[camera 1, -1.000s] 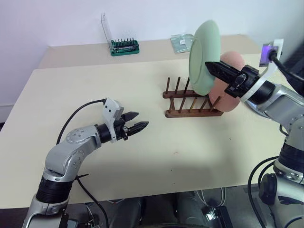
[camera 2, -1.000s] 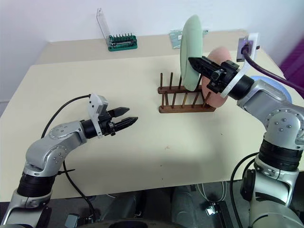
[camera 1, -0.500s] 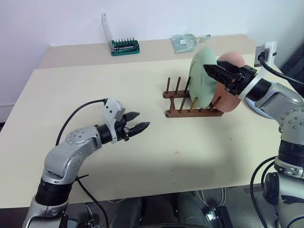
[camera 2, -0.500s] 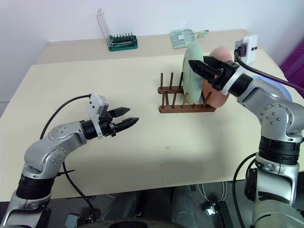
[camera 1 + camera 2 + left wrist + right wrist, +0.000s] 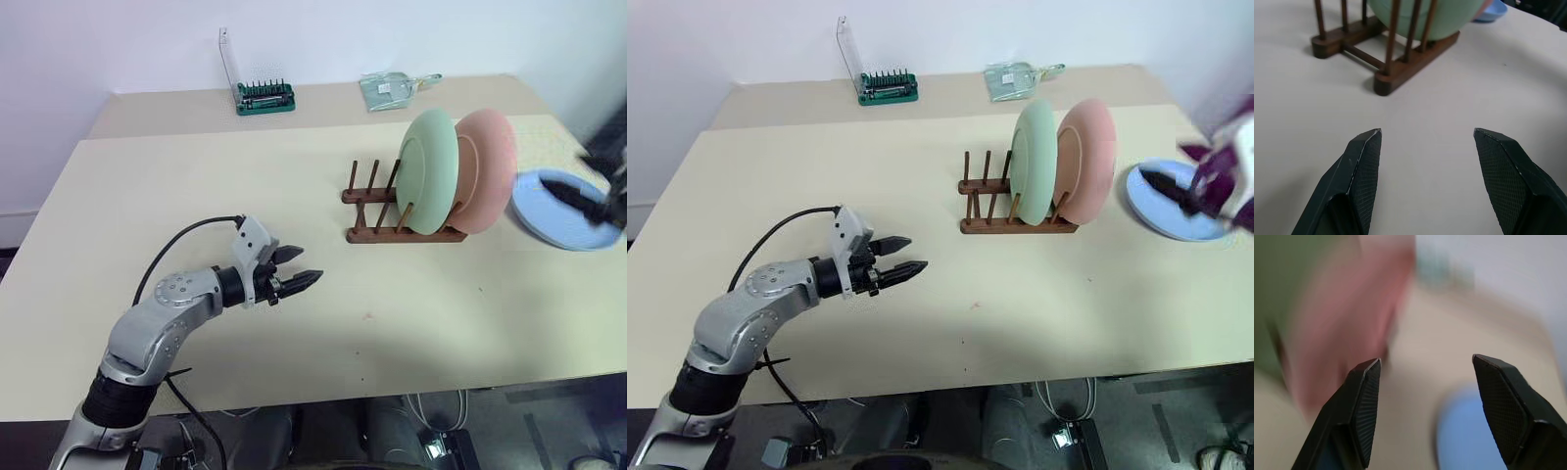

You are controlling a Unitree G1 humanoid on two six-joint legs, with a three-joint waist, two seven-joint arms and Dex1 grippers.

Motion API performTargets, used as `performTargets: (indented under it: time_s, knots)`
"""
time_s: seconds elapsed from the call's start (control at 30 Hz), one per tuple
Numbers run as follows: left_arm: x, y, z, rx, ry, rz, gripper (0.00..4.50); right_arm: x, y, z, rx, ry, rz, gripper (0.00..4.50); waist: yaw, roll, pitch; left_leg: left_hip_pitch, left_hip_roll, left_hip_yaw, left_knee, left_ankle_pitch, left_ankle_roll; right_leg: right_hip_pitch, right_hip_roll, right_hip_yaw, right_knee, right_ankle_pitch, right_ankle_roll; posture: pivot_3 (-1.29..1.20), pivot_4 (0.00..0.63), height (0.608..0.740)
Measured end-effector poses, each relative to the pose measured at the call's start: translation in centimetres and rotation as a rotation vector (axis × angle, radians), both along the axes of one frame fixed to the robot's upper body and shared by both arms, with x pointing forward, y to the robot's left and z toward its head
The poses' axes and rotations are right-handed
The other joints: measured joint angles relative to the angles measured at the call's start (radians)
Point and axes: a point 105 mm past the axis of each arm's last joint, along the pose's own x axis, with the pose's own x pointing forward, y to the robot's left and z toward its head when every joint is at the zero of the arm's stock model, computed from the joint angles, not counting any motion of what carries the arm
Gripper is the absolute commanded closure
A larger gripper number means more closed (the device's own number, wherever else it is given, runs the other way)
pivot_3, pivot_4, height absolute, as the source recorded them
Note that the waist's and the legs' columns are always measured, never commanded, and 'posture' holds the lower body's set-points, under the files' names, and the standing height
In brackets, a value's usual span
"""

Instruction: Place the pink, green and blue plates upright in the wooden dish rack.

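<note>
Right gripper (image 5: 1422, 377) is open w/ nothing between its two black fingers; it hangs over the round light blue plate (image 5: 563, 209), which lies flat on the beige table (image 5: 196, 186), just right of the small dark brown wooden dish rack (image 5: 397, 211). In the head views that gripper is a blur at the right edge, so I can't tell if it touches the plate or is just above it. Round salmon pink plate (image 5: 490, 166) and round pale mint green plate (image 5: 431, 171) stand upright in the rack, side by side, pink at the right end, green next to it. Left gripper (image 5: 294, 281) is open too, empty, low over the table & well apart from the rack. Further back sit a green bit holder w/ clear lid (image 5: 263, 95) and a clear packet (image 5: 392, 88). What could go wrong: the blue plate is flat & shallow, so the fingers may slip off its rim, or push it toward the table edge. When it goes in, it could bump the green plate & knock it over, as free pegs are only on the left. Far side of the rack is hidden behind the plates, so I can't see how they rest on the pegs.
</note>
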Motion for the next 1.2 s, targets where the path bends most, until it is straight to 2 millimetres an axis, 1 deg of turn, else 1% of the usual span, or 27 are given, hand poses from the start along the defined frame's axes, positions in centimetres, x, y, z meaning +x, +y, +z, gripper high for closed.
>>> performTargets:
  time_s: [0.03,0.13,0.2,0.23,0.3,0.33,0.4,0.47,0.57,0.6,0.73,0.77,0.83,0.87,0.9,0.97,1.03,1.07,1.13,1.17,1.2]
  knots:
    - [0.0,-0.1,-0.2,-0.001,0.004,-0.005,1.42,0.1,-0.4,-1.7,-0.042,0.051,-0.012,1.49,-0.006,0.002,0.000,0.000,0.000,0.001,0.000,0.000,0.000,0.000,0.000,0.000,0.000,0.000,0.000,0.00,0.150,0.740]
    - [0.4,-0.5,-0.2,-0.006,0.002,-0.010,1.42,1.0,-1.2,-4.8,-0.200,0.119,-0.024,1.49,-0.023,0.003,0.001,0.001,0.001,0.001,0.000,0.001,-0.001,0.001,0.001,0.000,0.001,0.000,0.000,0.00,0.150,0.740]
    - [0.6,-0.6,0.0,-0.008,-0.011,-0.011,1.42,1.8,-1.9,-6.9,-0.244,0.148,-0.047,1.49,-0.027,0.003,0.001,0.001,0.001,0.000,0.000,0.001,-0.002,0.001,0.001,0.000,0.001,0.000,0.000,0.00,0.150,0.740]
    - [0.6,-0.7,0.0,-0.011,-0.015,-0.011,1.42,2.1,-2.0,-7.8,-0.257,0.160,-0.049,1.49,-0.027,0.004,0.001,0.001,0.001,0.000,0.000,0.001,-0.002,0.000,0.001,0.000,0.001,0.000,0.000,0.00,0.150,0.740]
    - [0.7,-0.7,-0.1,-0.011,-0.014,-0.007,1.42,3.2,-2.5,-9.0,-0.299,0.162,-0.066,1.49,-0.029,0.004,0.001,0.001,0.001,0.001,0.000,0.001,-0.002,0.000,0.001,0.001,0.001,0.000,0.000,0.00,0.150,0.740]
    - [0.7,-0.7,-0.1,-0.013,-0.014,-0.005,1.42,3.8,-2.7,-9.2,-0.322,0.153,-0.078,1.49,-0.028,0.004,0.001,0.000,0.001,0.001,0.000,0.001,-0.002,0.000,0.001,0.001,0.001,0.000,0.000,0.00,0.150,0.740]
    - [0.6,-0.6,-0.3,-0.009,-0.010,0.003,1.42,5.1,-3.2,-9.0,-0.363,0.125,-0.104,2.02,-0.032,0.004,0.001,0.001,0.001,0.001,0.001,0.001,-0.002,0.000,0.002,0.001,0.001,0.001,-0.001,0.00,0.150,0.740]
    - [0.5,-0.5,-0.5,-0.005,-0.006,0.008,1.42,5.8,-3.8,-9.3,-0.386,0.119,-0.137,2.76,-0.033,0.004,0.001,0.001,0.001,0.000,0.000,0.001,-0.002,0.000,0.002,0.001,0.001,0.001,-0.001,0.00,0.150,0.740]
    - [0.4,-0.4,-0.7,0.000,-0.004,0.013,1.42,6.4,-4.0,-9.7,-0.439,0.117,-0.136,4.37,-0.027,0.004,0.001,0.000,0.001,-0.001,0.000,0.001,-0.002,0.000,0.002,0.000,0.001,0.001,-0.001,0.00,0.150,0.740]
    - [0.4,-0.4,-0.7,0.002,-0.005,0.016,1.42,6.5,-4.3,-9.9,-0.452,0.122,-0.141,4.45,-0.025,0.004,0.001,0.000,0.001,0.000,0.000,0.001,-0.002,0.000,0.002,0.000,0.000,0.001,-0.001,0.00,0.150,0.740]
    - [0.3,-0.4,-0.5,0.002,-0.017,0.022,1.42,6.6,-4.5,-9.9,-0.481,0.106,-0.141,4.45,-0.024,0.004,0.001,0.000,0.001,0.000,0.000,0.001,-0.002,0.000,0.002,0.001,0.000,0.001,-0.001,0.00,0.150,0.740]
    - [0.3,-0.3,-0.6,0.003,-0.016,0.026,1.42,6.6,-4.4,-9.6,-0.484,0.087,-0.144,4.45,-0.025,0.004,0.001,0.000,0.001,0.000,0.000,0.001,-0.002,0.000,0.002,0.001,0.001,0.001,-0.001,0.00,0.150,0.740]
    - [0.2,-0.2,-0.8,0.007,-0.014,0.031,1.42,6.9,-4.1,-8.3,-0.490,0.015,-0.152,4.45,-0.024,0.004,0.001,0.000,0.001,0.000,0.000,0.001,-0.002,-0.001,0.002,0.001,0.001,0.001,-0.001,0.00,0.150,0.740]
    - [0.2,-0.2,-0.8,0.008,-0.015,0.032,1.42,7.1,-3.9,-7.4,-0.496,-0.032,-0.156,4.45,-0.025,0.005,0.001,0.000,0.001,0.000,0.000,0.001,-0.002,-0.001,0.002,0.001,0.001,0.001,-0.001,0.00,0.150,0.740]
    - [0.2,-0.2,-0.7,0.008,-0.017,0.033,1.42,7.2,-3.5,-6.0,-0.495,-0.092,-0.154,4.45,-0.026,0.005,0.001,0.000,0.001,0.000,0.000,0.001,-0.002,-0.001,0.002,0.001,0.001,0.001,-0.001,0.00,0.150,0.740]
    - [0.2,-0.2,-0.7,0.010,-0.019,0.034,1.42,7.5,-2.5,-2.5,-0.448,-0.221,-0.158,4.45,-0.027,0.007,0.001,0.000,0.001,0.000,0.000,0.001,-0.002,-0.001,0.002,0.001,0.001,0.001,-0.001,0.00,0.150,0.740]
    - [0.2,-0.1,-0.7,0.010,-0.020,0.032,1.42,7.1,-0.9,2.0,-0.358,-0.374,-0.149,4.45,-0.025,0.007,0.001,0.000,0.002,-0.001,-0.001,0.001,-0.002,-0.001,0.003,0.001,0.001,0.001,-0.001,0.00,0.150,0.740]
    - [0.2,-0.1,-0.7,0.014,-0.019,0.031,1.42,6.8,0.2,4.4,-0.268,-0.447,-0.127,4.45,-0.025,0.007,0.001,-0.001,0.002,-0.001,-0.001,0.001,-0.002,-0.001,0.003,0.001,0.001,0.001,-0.001,0.00,0.150,0.740]
    - [0.2,0.0,-0.7,0.018,-0.021,0.027,1.42,5.8,3.3,9.5,-0.036,-0.590,-0.032,4.45,-0.027,0.008,0.001,0.000,0.003,-0.001,-0.001,0.001,-0.002,-0.001,0.003,0.001,0.000,0.001,-0.001,0.00,0.150,0.740]
    - [0.1,0.0,-0.7,0.018,-0.022,0.021,1.42,4.6,5.7,12.7,0.102,-0.661,0.078,4.45,-0.026,0.009,0.002,-0.001,0.003,-0.001,-0.001,0.001,-0.002,-0.001,0.003,0.001,0.001,0.001,-0.001,0.00,0.150,0.740]
    - [0.1,-0.1,-0.6,0.018,-0.024,0.019,1.42,2.8,8.3,15.4,0.187,-0.718,0.208,4.45,-0.023,0.009,0.001,-0.001,0.004,-0.002,-0.001,0.001,-0.002,-0.001,0.004,0.000,0.000,0.001,-0.001,0.00,0.150,0.740]
